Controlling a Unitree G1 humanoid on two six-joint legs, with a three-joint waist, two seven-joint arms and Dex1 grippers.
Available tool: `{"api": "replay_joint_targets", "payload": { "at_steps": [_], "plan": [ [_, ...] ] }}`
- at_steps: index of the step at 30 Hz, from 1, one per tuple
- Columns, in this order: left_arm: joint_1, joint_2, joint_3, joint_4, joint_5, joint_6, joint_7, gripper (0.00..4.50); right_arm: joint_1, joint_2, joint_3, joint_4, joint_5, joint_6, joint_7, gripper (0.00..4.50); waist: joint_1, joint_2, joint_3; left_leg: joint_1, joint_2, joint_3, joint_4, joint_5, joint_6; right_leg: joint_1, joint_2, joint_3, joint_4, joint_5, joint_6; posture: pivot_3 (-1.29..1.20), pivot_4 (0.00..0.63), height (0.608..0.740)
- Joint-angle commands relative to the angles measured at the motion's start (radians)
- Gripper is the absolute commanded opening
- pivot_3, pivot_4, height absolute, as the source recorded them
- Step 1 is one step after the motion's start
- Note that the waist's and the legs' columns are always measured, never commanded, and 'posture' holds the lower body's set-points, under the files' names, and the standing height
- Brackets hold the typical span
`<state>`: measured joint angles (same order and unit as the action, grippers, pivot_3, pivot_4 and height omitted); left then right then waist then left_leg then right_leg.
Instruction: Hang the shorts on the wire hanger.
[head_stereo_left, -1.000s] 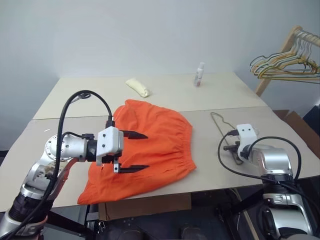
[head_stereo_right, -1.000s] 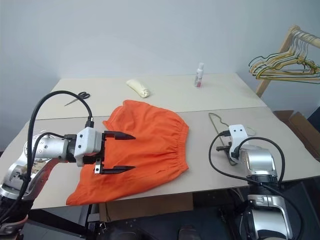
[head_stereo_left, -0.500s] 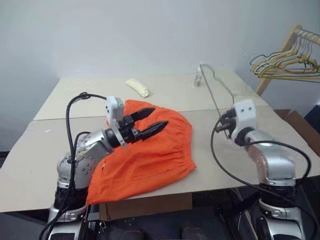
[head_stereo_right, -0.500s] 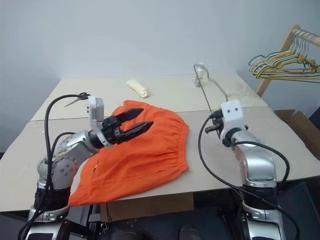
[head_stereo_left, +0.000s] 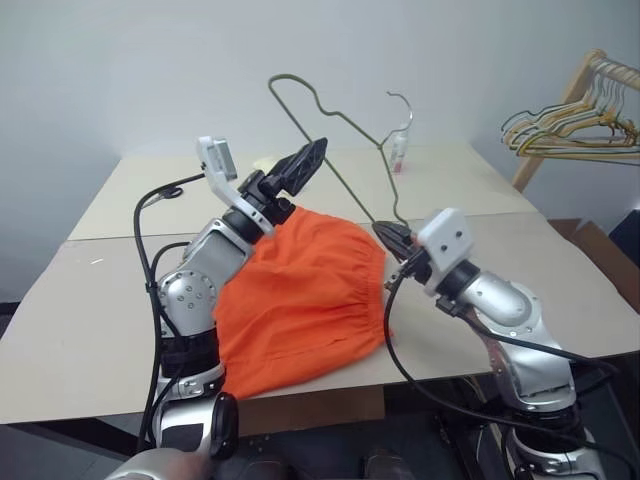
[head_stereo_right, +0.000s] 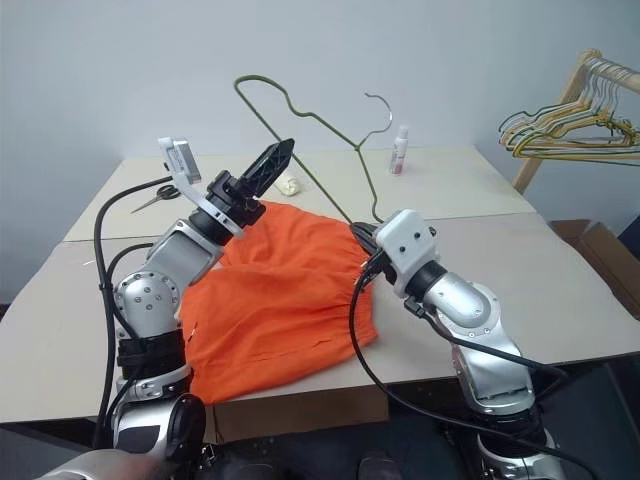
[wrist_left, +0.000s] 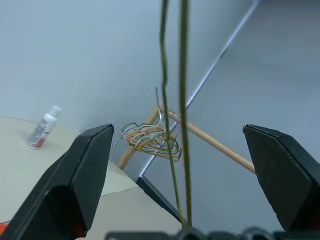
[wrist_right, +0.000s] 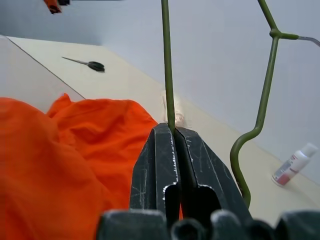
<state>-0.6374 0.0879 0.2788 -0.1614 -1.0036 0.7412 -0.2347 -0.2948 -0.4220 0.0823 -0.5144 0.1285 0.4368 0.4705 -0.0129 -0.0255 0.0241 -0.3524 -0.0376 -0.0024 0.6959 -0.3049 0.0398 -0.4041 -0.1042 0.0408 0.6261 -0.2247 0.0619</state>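
I see the right gripper (head_stereo_left: 392, 236) pinched tight on the wire hanger (head_stereo_left: 345, 128), which rises from its fingertips toward eleven o'clock, hook uppermost. My left gripper (head_stereo_right: 270, 165) has its fingers spread wide; in the left wrist view the wire runs between them, touching neither. The shorts (head_stereo_left: 300, 305) lie flat on the table (head_stereo_left: 90, 300), at six o'clock of the left gripper and eight o'clock of the right.

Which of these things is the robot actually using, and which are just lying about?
In use: wire hanger, pinched in the right gripper; orange shorts; open left gripper.

Lying about: scissors, small bottle, yellow roll, rack of hangers.
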Motion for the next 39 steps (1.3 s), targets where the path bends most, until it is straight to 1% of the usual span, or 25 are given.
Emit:
{"api": "replay_joint_targets", "payload": {
  "at_steps": [1, 2, 3, 4, 7, 9, 11, 12, 13, 20, 21, 22, 25, 26, 28, 30, 31, 33, 36, 37, 39],
  "plan": [
    [-0.002, -0.009, -0.004, -0.022, 0.004, -0.023, 0.035, 4.1, 0.0, 0.001, 0.011, -0.021, -0.03, -0.055, -0.014, 0.0, 0.001, 0.0, 0.0, 0.0, 0.0, 0.0, 0.0, 0.0, 0.0, 0.0, 0.0, 0.0, 0.0, 0.0, 0.0, -0.01, 0.0, 0.74],
    [-0.001, -0.018, 0.004, -0.015, -0.011, -0.023, 0.047, 3.91, 0.002, -0.001, 0.016, -0.019, -0.035, -0.065, -0.01, 0.0, 0.003, 0.0, 0.0, 0.0, 0.0, 0.0, 0.0, 0.0, 0.0, 0.0, 0.0, 0.0, 0.0, 0.0, 0.0, -0.01, 0.0, 0.74],
    [-0.001, -0.024, 0.01, -0.012, -0.023, -0.021, 0.056, 3.51, 0.004, -0.002, 0.018, -0.017, -0.039, -0.073, -0.007, 0.0, 0.004, 0.0, 0.0, 0.0, 0.0, 0.0, 0.0, 0.0, 0.0, 0.0, 0.0, 0.0, -0.001, 0.0, 0.0, -0.01, 0.0, 0.74],
    [0.0, -0.025, 0.01, -0.012, -0.025, -0.025, 0.052, 3.24, 0.007, -0.005, 0.022, -0.016, -0.043, -0.083, -0.002, 0.0, 0.004, 0.0, 0.0, 0.0, 0.0, 0.0, 0.0, 0.0, 0.0, 0.0, 0.0, 0.0, -0.001, 0.0, 0.0, -0.01, 0.0, 0.74],
    [-0.002, -0.028, 0.01, -0.008, -0.027, -0.032, 0.055, 2.2, 0.014, -0.007, 0.032, -0.009, -0.062, -0.103, -0.001, 0.0, 0.003, 0.0, 0.0, 0.0, 0.0, 0.0, 0.0, 0.0, 0.0, 0.0, 0.0, 0.0, -0.001, 0.0, 0.0, -0.01, 0.0, 0.74],
    [-0.006, -0.028, 0.006, -0.003, -0.016, -0.042, 0.063, 1.45, 0.018, -0.009, 0.04, -0.004, -0.079, -0.117, 0.001, 0.0, 0.003, 0.0, 0.0, 0.0, 0.0, 0.0, 0.0, 0.0, 0.0, 0.0, 0.0, 0.0, -0.001, 0.0, 0.0, -0.01, 0.0, 0.74],
    [-0.009, -0.028, 0.001, 0.002, -0.005, -0.051, 0.071, 0.81, 0.023, -0.008, 0.047, -0.003, -0.092, -0.13, 0.002, 0.0, 0.001, 0.0, 0.0, 0.0, -0.001, 0.0, 0.0, 0.0, 0.0, 0.0, 0.0, 0.0, -0.001, 0.0, 0.0, -0.01, 0.0, 0.74],
    [-0.008, -0.027, -0.002, 0.004, 0.0, -0.054, 0.072, 0.39, 0.024, -0.007, 0.049, -0.002, -0.099, -0.137, 0.0, 0.0, 0.001, 0.0, 0.0, 0.0, -0.001, 0.0, 0.0, 0.0, 0.0, 0.0, 0.0, 0.0, -0.001, 0.0, 0.0, -0.01, 0.0, 0.74],
    [-0.005, -0.021, -0.011, 0.002, 0.018, -0.061, 0.067, 0.08, 0.025, -0.008, 0.055, 0.001, -0.113, -0.144, -0.005, 0.0, 0.001, 0.0, 0.0, 0.0, -0.001, 0.0, 0.0, 0.0, 0.0, 0.0, 0.0, 0.0, -0.001, 0.0, 0.0, -0.01, 0.0, 0.74],
    [0.029, 0.026, -0.069, -0.025, 0.096, -0.109, -0.007, 0.03, 0.028, -0.013, 0.068, 0.032, -0.179, -0.206, -0.016, 0.0, 0.001, 0.0, 0.0, 0.0, -0.002, 0.0, 0.0, 0.001, -0.001, 0.0, 0.0, 0.0, -0.001, 0.0, 0.0, -0.01, 0.0, 0.74],
    [0.03, 0.033, -0.075, -0.028, 0.104, -0.116, -0.017, 0.0, 0.027, -0.013, 0.066, 0.033, -0.179, -0.206, -0.012, 0.56, 0.001, 0.0, 0.0, 0.0, -0.002, 0.0, 0.0, 0.001, -0.001, 0.0, 0.0, 0.0, -0.001, 0.0, 0.0, -0.01, 0.0, 0.74],
    [0.032, 0.051, -0.082, -0.034, 0.117, -0.134, -0.056, 0.0, 0.028, -0.019, 0.06, 0.029, -0.16, -0.199, 0.007, 0.78, 0.0, 0.0, 0.0, 0.0, -0.002, 0.0, 0.0, 0.001, -0.001, 0.0, 0.0, 0.0, -0.001, 0.0, 0.0, -0.01, 0.0, 0.74],
    [0.027, 0.108, -0.066, -0.04, 0.096, -0.15, -0.173, 0.0, 0.035, -0.038, 0.036, 0.015, -0.114, -0.183, 0.049, 1.8, -0.002, 0.0, 0.0, 0.0, -0.001, 0.001, -0.001, 0.001, -0.001, 0.0, 0.001, 0.0, -0.001, 0.0, 0.0, -0.01, 0.0, 0.74],
    [0.021, 0.136, -0.05, -0.035, 0.074, -0.148, -0.219, 0.0, 0.045, -0.054, 0.017, 0.003, -0.077, -0.183, 0.08, 2.17, 0.0, 0.0, 0.0, 0.0, -0.001, 0.0, 0.0, 0.001, -0.001, 0.0, 0.001, 0.0, -0.001, 0.0, 0.0, 0.0, 0.0, 0.74],
    [0.006, 0.203, -0.014, -0.018, 0.027, -0.138, -0.325, 0.0, 0.062, -0.084, -0.039, -0.032, 0.036, -0.144, 0.151, 2.92, 0.0, 0.0, 0.0, 0.0, -0.001, 0.0, 0.0, 0.0, -0.001, 0.0, 0.001, 0.0, -0.002, 0.0, 0.0, 0.0, 0.0, 0.74],
    [-0.009, 0.268, 0.026, 0.0, -0.055, -0.103, -0.444, 0.0, 0.067, -0.12, -0.102, -0.054, 0.171, -0.07, 0.223, 3.62, 0.0, 0.0, 0.0, -0.001, 0.0, 0.0, 0.0, 0.0, 0.0, 0.0, 0.001, -0.001, -0.002, 0.0, 0.0, 0.0, 0.0, 0.74],
    [-0.012, 0.302, 0.044, 0.008, -0.096, -0.088, -0.518, 0.0, 0.064, -0.146, -0.141, -0.06, 0.277, 0.001, 0.268, 3.93, 0.0, 0.0, 0.0, -0.001, 0.0, 0.0, 0.0, 0.0, 0.0, 0.0, 0.001, -0.001, -0.002, 0.0, 0.0, 0.0, 0.0, 0.74],
    [-0.009, 0.359, 0.067, 0.019, -0.131, -0.097, -0.67, 0.0, 0.044, -0.213, -0.222, -0.057, 0.49, 0.147, 0.353, 3.93, 0.0, 0.0, 0.0, 0.0, 0.001, 0.0, 0.0, 0.0, 0.001, 0.001, 0.001, -0.001, -0.002, 0.0, 0.0, 0.01, 0.0, 0.74],
    [-0.027, 0.41, 0.095, 0.067, -0.177, -0.074, -0.769, 0.0, 0.008, -0.326, -0.278, -0.032, 0.676, 0.287, 0.453, 3.93, 0.001, 0.0, 0.001, 0.0, 0.002, 0.0, 0.0, -0.001, 0.002, 0.001, 0.001, -0.001, -0.003, 0.0, 0.0, 0.01, 0.0, 0.74],
    [-0.035, 0.423, 0.108, 0.085, -0.205, -0.057, -0.803, 0.0, -0.015, -0.37, -0.286, -0.008, 0.749, 0.363, 0.483, 3.93, 0.001, 0.0, 0.001, 0.0, 0.002, 0.0, 0.0, -0.001, 0.002, 0.002, 0.001, -0.001, -0.003, 0.0, -0.001, 0.0, 0.0, 0.74],
    [-0.04, 0.44, 0.123, 0.104, -0.252, -0.034, -0.878, 0.0, -0.064, -0.414, -0.29, 0.04, 0.863, 0.468, 0.507, 3.93, 0.0, 0.0, 0.001, 0.001, 0.002, 0.0, 0.0, -0.001, 0.002, 0.003, 0.001, -0.002, -0.003, 0.0, -0.001, 0.0, 0.0, 0.74]
  ]
}}
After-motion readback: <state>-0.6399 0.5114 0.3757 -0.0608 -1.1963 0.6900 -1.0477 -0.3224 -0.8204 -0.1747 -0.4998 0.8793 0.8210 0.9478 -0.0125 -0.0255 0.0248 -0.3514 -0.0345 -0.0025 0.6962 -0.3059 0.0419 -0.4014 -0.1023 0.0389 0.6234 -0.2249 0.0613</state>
